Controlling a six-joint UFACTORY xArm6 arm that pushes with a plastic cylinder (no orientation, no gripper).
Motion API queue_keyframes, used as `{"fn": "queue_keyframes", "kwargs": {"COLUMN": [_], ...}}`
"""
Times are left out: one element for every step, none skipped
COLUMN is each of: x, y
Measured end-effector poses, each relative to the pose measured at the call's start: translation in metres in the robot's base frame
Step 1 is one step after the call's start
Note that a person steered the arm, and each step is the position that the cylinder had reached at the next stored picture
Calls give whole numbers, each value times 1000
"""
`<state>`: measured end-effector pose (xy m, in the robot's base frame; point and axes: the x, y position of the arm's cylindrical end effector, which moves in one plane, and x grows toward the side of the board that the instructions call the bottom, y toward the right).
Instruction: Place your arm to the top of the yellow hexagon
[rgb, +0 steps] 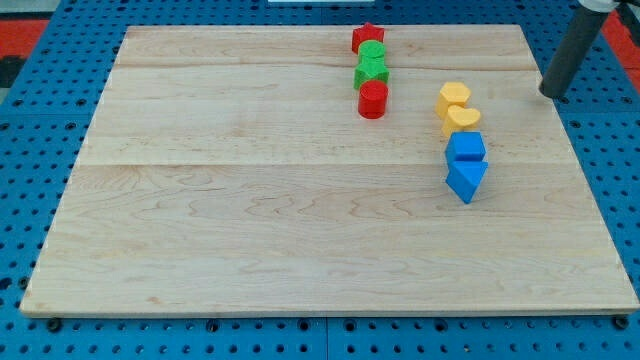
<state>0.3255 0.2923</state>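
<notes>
The yellow hexagon (453, 98) sits at the view's right on the wooden board (250, 200). A yellow heart-shaped block (462, 120) touches it just below. My tip (552, 94) is the lower end of a dark rod that comes down from the view's top right corner. The tip rests on the board to the right of the yellow hexagon, about level with it and well apart from it.
Below the yellow pair lie a blue block (466, 148) and a blue triangular block (466, 180). At the top middle stand a red block (367, 38), a green round block (372, 52), a green block (371, 72) and a red cylinder (373, 99) in a column.
</notes>
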Motion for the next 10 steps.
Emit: {"fn": "queue_keyframes", "kwargs": {"x": [-8, -8, -23, -49, -56, -50, -48, -48, -40, -33], "y": [-1, -1, -5, -33, -60, -87, -96, -107, -119, -138]}}
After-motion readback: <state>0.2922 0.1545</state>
